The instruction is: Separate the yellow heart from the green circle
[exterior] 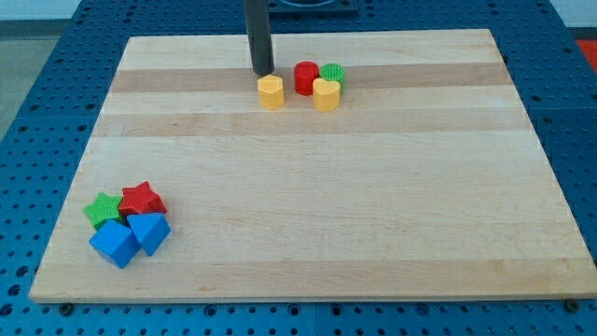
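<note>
My tip is sitting near the table's 12 o'clock edge, just at 11 o'clock of the yellow hexagon, close to touching it; can't tell if there's real contact. No hand on this rig, just the rod, so nothing is parting or clamping.

The yellow heart is lying at roughly 1 o'clock on the table, pressing against the green circle, which is sitting at the heart's 12–1 o'clock. The red cylinder is crowding both from the heart's 10 o'clock.

Task looking not started: heart and circle are touching, no gap showing. Everything is left: the tip is standing on the far side of the hexagon from the pair and needs to be getting in at the heart.

Down at 8 o'clock of the table a green star, red star and two blue blocks are clustering, well apart from the action.
</note>
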